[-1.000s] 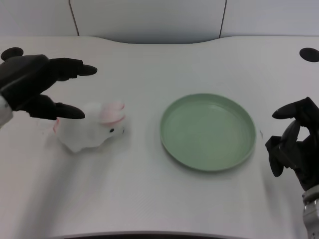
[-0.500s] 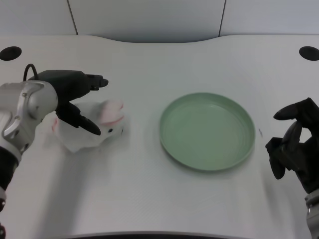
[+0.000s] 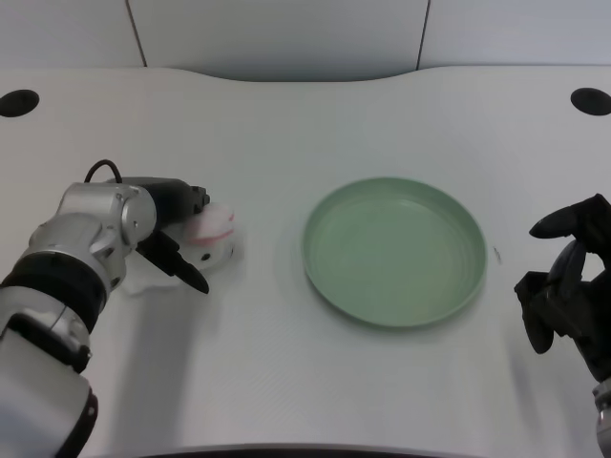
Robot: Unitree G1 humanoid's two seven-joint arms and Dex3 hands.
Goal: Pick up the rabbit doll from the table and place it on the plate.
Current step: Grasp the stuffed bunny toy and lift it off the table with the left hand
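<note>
The white rabbit doll, with pink ears, lies on the table left of the plate. My left hand is down on it with fingers spread, not yet gripping it, one finger over its back and another along its front side. Only the doll's head, ears and a bit of white body under my wrist show; the rest is hidden by the hand. The round green plate sits at the table's middle, a short way right of the doll, with nothing on it.
My right hand hangs idle with curled fingers at the right edge, just right of the plate. Two dark holes mark the table's far corners. The table's front edge runs along the bottom of the picture.
My left hand came in from the left with fingers spread, dropped onto the doll and opened wider around it. The doll and plate stayed in place.
</note>
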